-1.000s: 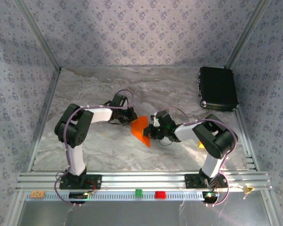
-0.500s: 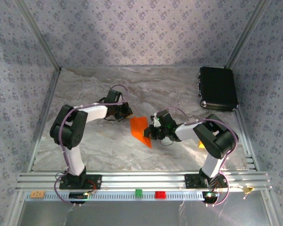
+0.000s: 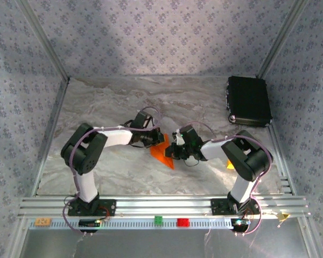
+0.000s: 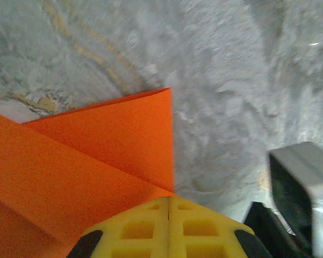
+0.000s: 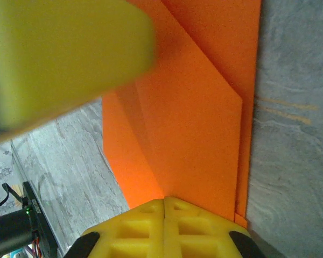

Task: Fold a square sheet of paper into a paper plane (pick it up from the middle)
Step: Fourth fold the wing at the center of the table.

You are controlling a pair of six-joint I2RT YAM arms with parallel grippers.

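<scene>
From above, the thin bright orange paper sheet [image 3: 161, 155] lies part-folded in the middle of the grey marbled desk [image 3: 107, 107], one corner pointing toward the near aluminium rail [image 3: 161, 204]. The left pincer [image 3: 157, 141] meets it on its far left side and the right pincer [image 3: 171, 151] on its right side, so the two tips stand close together over the sheet. Bare desk spreads wide on the far side and to the left. A black rectangular box [image 3: 249, 100] sits by the right wall at the far right, well apart. A small yellow-orange block [image 3: 230, 164] lies beside the right arm. A small green block [image 3: 158, 219] and a small red block [image 3: 182, 222] rest on the front strip below the rail.

In the left wrist view, the left pincer [image 4: 168, 207] has its yellow fingers pressed together, tips touching the sheet [image 4: 97, 156] where a diagonal crease meets a straight flap edge. Bare desk [image 4: 231, 80] runs beyond that edge. A grey-and-black machine part [image 4: 296, 188] stands just right.

In the right wrist view, the right pincer [image 5: 165, 209] is likewise closed, tips at the narrow end of the layered sheet [image 5: 188, 123]; whether paper is nipped between them I cannot tell. The long right edges lie stepped, with open desk [image 5: 296, 134] alongside. A blurred yellow shape [image 5: 64, 59] overhangs the sheet's upper left.
</scene>
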